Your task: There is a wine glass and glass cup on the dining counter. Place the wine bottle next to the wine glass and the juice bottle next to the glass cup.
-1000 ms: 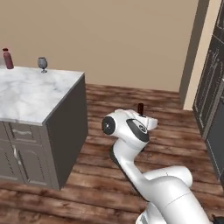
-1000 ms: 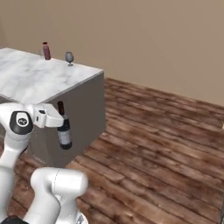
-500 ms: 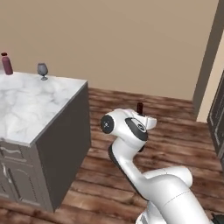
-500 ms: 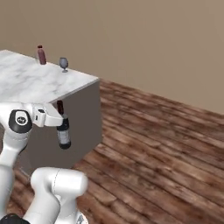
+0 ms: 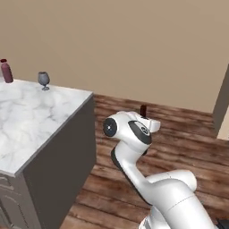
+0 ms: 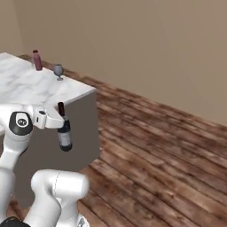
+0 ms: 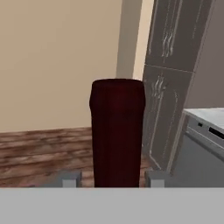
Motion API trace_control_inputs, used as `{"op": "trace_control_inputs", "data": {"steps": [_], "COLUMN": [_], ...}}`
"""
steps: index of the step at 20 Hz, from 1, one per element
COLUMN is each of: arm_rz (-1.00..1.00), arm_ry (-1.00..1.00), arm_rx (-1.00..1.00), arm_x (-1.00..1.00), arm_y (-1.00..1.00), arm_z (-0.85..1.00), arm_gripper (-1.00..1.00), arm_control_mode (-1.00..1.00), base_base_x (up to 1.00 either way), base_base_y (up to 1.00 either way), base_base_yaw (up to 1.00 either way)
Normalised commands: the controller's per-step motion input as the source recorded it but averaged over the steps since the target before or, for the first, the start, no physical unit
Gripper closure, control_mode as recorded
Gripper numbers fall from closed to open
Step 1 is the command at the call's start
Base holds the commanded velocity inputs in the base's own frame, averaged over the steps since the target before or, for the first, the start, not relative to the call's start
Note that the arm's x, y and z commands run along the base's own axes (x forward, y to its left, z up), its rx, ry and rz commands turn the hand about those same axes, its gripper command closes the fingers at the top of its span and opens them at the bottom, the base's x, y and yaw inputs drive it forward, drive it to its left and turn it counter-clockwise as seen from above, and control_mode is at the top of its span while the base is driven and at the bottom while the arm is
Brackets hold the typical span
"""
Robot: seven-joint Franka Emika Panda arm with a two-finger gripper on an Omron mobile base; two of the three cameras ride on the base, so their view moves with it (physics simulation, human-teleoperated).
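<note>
Over at the left-middle of the right base view, the end effector point(image 6: 56, 120) was clamped on the neck of the wine bottle point(image 6: 64, 133), which hung upright in the air off the near corner of the dining table point(image 6: 26, 88); the hand view backed that up, with the bottle's dark reddish top point(image 7: 117, 131) sitting between the two fingertips point(image 7: 70, 179) and showing a small gap on each side; in the left base view just the bottle's top point(image 5: 143, 110) poked up behind the wrist.

Far end of the table, upper left of both base frames, the wine glass point(image 5: 43, 79) stood with the juice bottle point(image 5: 6, 71) near it, apart, not touching; couldn't spot the glass cup anywhere, so no comment on that one.

My read: this was the carry step, bottle in hand but well apart from the goblet; to do it well I'd keep the bottle vertical so it doesn't swing or slip in the neck grip; lift it high enough that the base clears the marble edge before crossing over; approach the goblet from the open side, away from the juice bottle, and set it down just beside the foot without nudging that short stem; release only once the base is flat on the marble.
</note>
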Motion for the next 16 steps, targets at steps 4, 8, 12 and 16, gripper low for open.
{"op": "trace_control_inputs", "data": {"steps": [4,8,12,16], "arm_rz": [0.0,0.0,0.0,0.0], "arm_ry": [0.0,0.0,0.0,0.0], "arm_rx": [0.0,0.0,0.0,0.0], "arm_x": [0.0,0.0,0.0,0.0], "arm_y": [0.0,0.0,0.0,0.0], "arm_z": [0.0,0.0,0.0,0.0], "arm_gripper": [1.0,1.0,1.0,1.0], "arm_control_mode": [1.0,1.0,1.0,1.0], "base_base_x": [0.82,0.82,0.82,0.82], "base_base_y": [-0.08,-0.08,-0.08,-0.09], "base_base_yaw": [0.22,0.23,0.23,0.22]}}
